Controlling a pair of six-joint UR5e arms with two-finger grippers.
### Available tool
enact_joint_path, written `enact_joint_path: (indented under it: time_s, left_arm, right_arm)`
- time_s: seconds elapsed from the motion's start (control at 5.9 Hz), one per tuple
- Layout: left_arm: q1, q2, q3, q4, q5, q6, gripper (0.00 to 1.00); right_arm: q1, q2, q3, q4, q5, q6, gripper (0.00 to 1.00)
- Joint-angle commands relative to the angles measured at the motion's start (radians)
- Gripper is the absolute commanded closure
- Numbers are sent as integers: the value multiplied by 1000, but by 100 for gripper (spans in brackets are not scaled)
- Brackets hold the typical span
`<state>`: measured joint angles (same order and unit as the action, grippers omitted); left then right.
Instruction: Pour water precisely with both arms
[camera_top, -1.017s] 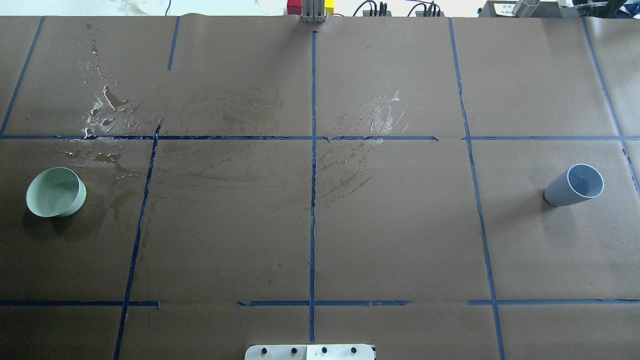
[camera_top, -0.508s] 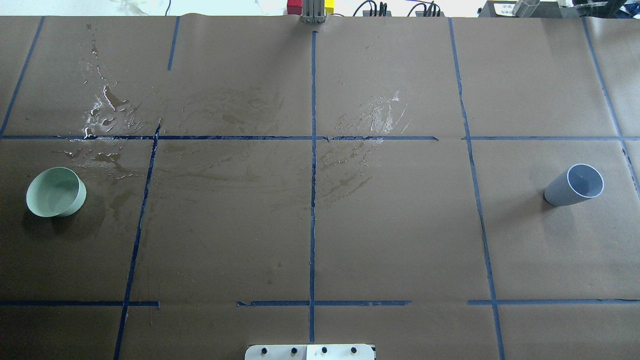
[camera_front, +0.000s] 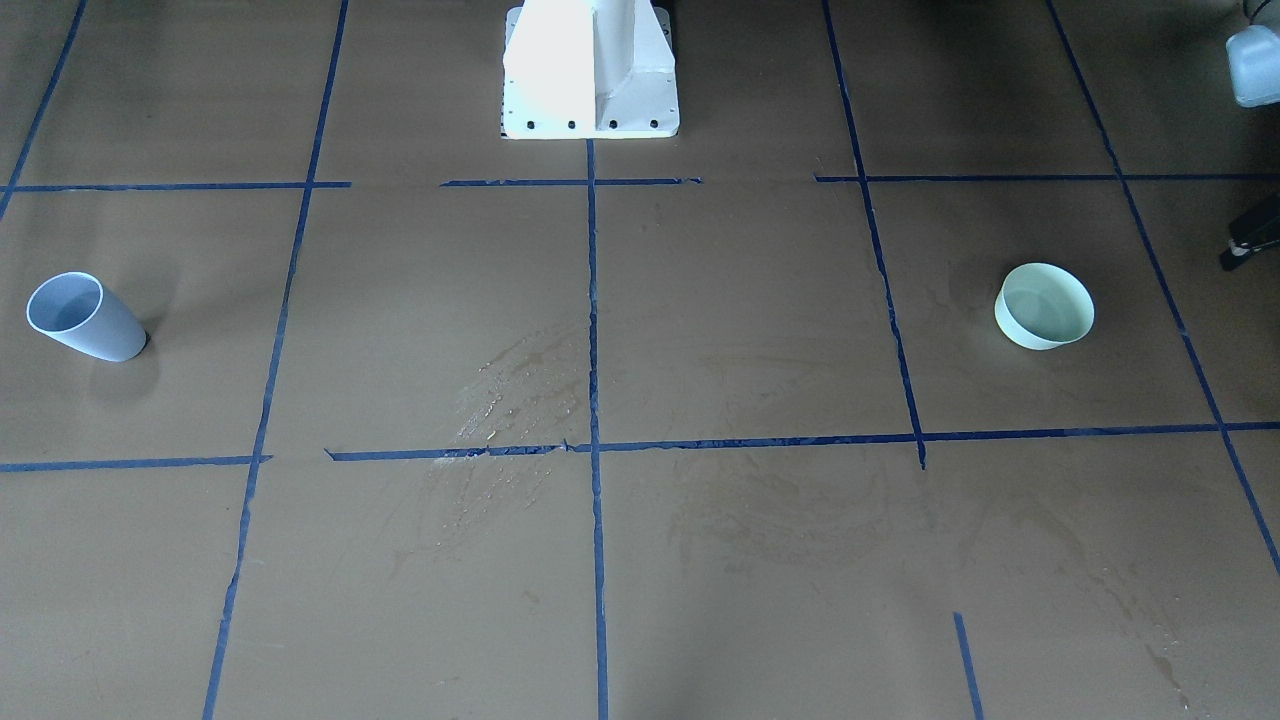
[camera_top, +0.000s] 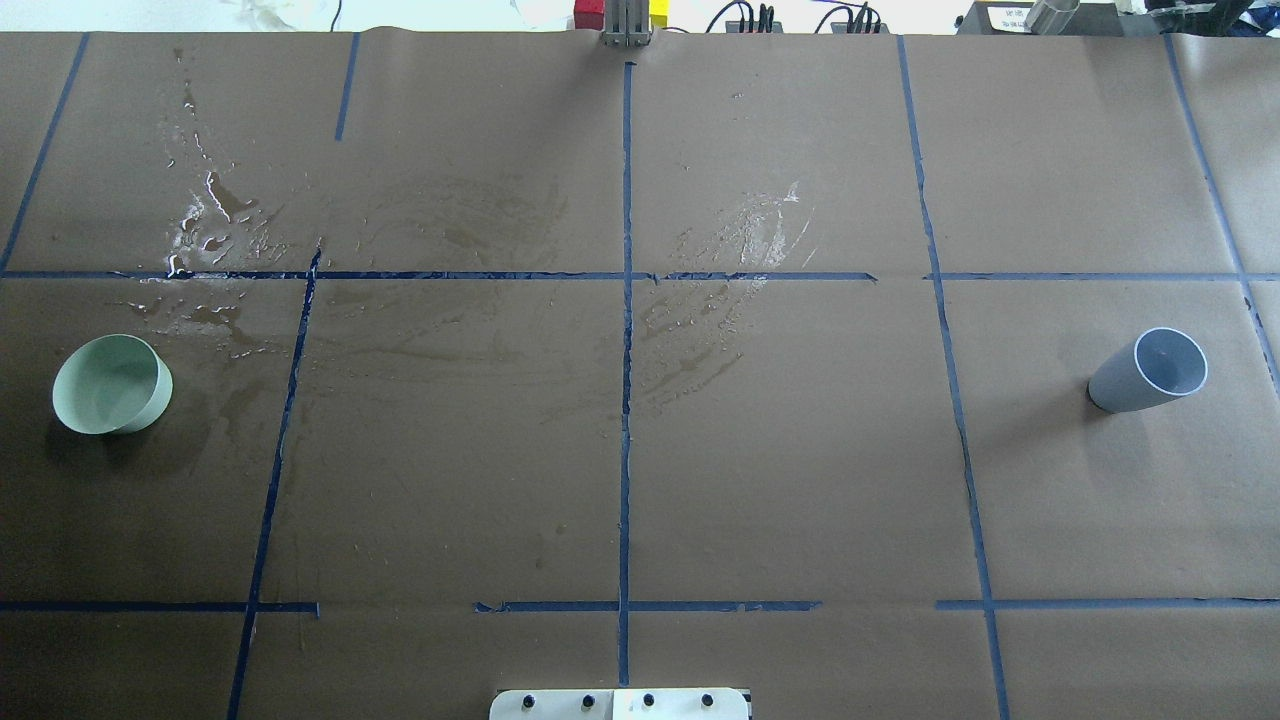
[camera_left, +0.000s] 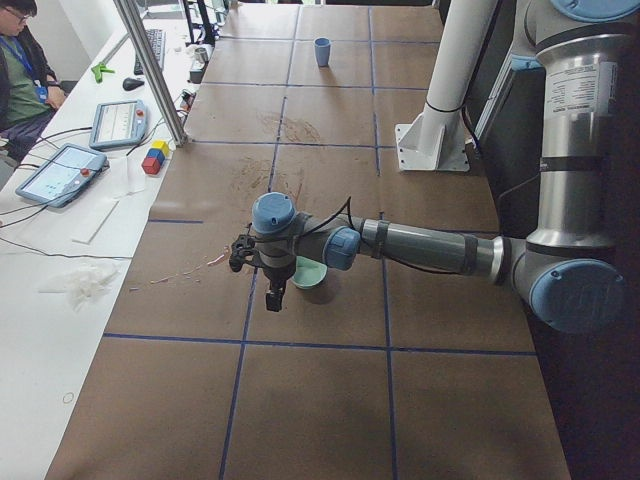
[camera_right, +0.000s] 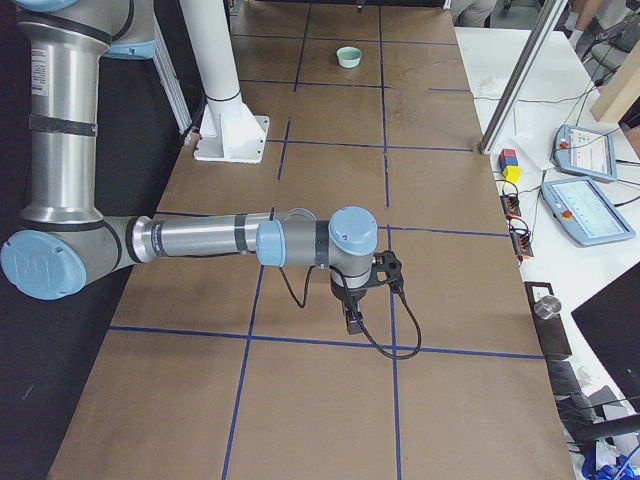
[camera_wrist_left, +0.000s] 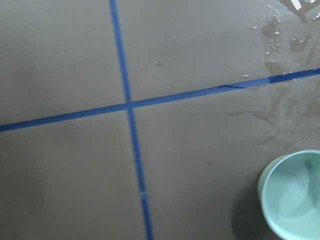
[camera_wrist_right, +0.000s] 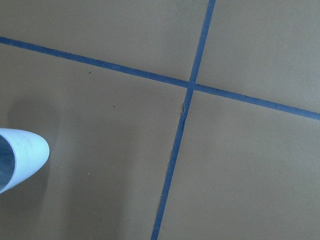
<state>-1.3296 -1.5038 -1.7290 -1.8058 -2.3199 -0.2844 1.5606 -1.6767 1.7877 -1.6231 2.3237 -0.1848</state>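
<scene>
A pale green bowl stands at the table's left; it also shows in the front view and the left wrist view, with a faint sheen inside. A blue-grey cup stands upright at the right, and its rim shows in the right wrist view. Spilled water glistens on the brown paper. My left gripper hangs fingers-down beside the bowl; I cannot tell if it is open. My right gripper hangs above the paper and hides the cup there; I cannot tell its state.
A second wet smear lies near the middle. The white pedestal stands at the robot's edge. Blue tape lines grid the paper. Teach pendants, coloured blocks, a metal pole and a seated person are beyond the far edge.
</scene>
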Motion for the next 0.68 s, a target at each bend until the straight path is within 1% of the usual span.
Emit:
enact_joint_path:
  time_s: [0.0, 0.17, 0.34, 0.51]
  left_arm:
    - [136, 29, 82, -317, 7, -340, 0]
    - [200, 30, 167, -493, 10, -466, 0]
    - [260, 30, 222, -608, 63, -555, 0]
    - [330, 28, 223, -624, 120, -629, 0]
  right_arm:
    - [-4, 0, -2, 5, 2, 1, 0]
    - [-5, 0, -1, 6, 2, 1, 0]
    - [-5, 0, -1, 6, 2, 1, 0]
    - [-5, 0, -1, 6, 2, 1, 0]
